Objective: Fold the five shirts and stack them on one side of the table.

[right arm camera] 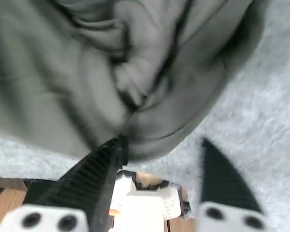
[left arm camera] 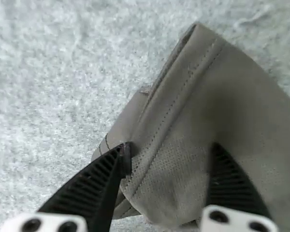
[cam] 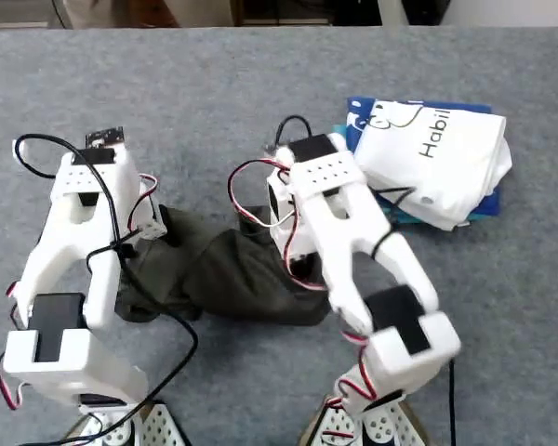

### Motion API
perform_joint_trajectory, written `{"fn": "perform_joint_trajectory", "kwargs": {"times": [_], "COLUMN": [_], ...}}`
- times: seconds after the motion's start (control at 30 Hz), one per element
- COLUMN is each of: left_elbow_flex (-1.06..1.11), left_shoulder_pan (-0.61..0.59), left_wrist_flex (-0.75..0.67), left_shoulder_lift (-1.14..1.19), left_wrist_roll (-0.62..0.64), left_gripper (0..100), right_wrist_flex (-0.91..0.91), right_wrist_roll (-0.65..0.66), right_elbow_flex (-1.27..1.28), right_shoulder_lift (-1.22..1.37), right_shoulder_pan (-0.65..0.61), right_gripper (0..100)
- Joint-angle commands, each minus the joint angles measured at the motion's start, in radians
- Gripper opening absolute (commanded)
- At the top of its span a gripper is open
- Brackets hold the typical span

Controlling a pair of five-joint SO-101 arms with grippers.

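At the olive shirt (crumpled) — left pincer and right pincer hang open.

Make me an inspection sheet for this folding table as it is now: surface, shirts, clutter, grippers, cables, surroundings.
Surface: grey carpet-like table, lying flat.
Job's things: olive shirt crumpled between the two arms; folded stack on the far right of the table, white on top, blue beneath.
Clutter: nothing seen.
Grippers: left gripper open, straddling a seamed fold of the olive shirt; right gripper open at the shirt's edge.
Cables: black cable trails from one arm across the olive shirt; red and white wires loop beside the other arm.
Surroundings: a strip of room beyond the far edge, too little to tell.
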Motion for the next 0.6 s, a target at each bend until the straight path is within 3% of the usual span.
{"fn": "perform_joint_trajectory", "kwargs": {"times": [0.0,0.1,0.33,0.57], "left_elbow_flex": [-0.040,0.005,0.117,0.114], "left_shoulder_pan": [0.014,0.034,0.037,-0.068], "left_wrist_flex": [0.008,0.018,0.034,0.221], "left_shoulder_lift": [0.001,-0.004,-0.010,-0.232], "left_wrist_roll": [-0.080,-0.173,-0.215,-0.310], "left_gripper": [3,2,2,2], "right_wrist_flex": [-0.008,-0.002,-0.046,-0.051], "right_wrist_roll": [0.008,0.008,0.003,0.000], "right_elbow_flex": [-0.068,-0.166,-0.375,-0.536], "right_shoulder_lift": [-0.093,-0.099,-0.061,0.173], "right_shoulder_pan": [0.045,0.107,0.142,0.142], "right_gripper": [40.0,37.9,32.4,22.1]}}
